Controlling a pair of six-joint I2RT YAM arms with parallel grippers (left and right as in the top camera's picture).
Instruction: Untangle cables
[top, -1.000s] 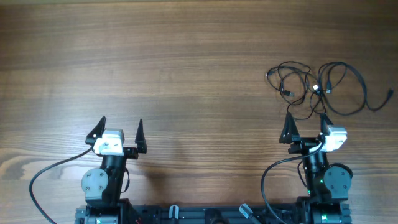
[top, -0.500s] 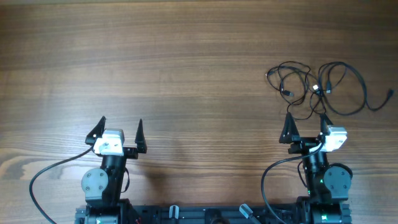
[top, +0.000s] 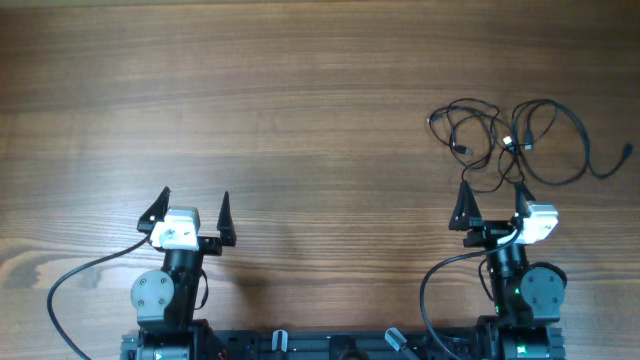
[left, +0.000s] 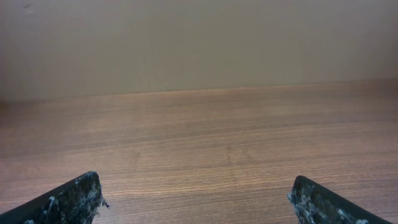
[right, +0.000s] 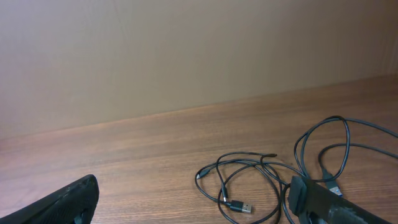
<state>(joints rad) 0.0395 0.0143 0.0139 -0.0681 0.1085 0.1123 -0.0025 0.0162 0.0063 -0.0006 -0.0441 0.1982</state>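
Wood-grain counter.
Left gripper: front left, jaws spread wide, empty.
Right gripper: front right, jaws spread wide, empty.
Cables: thin black tangle of overlapping loops, right side of counter, just beyond right gripper, nearest loop by its tips. Plug markings too small to read.
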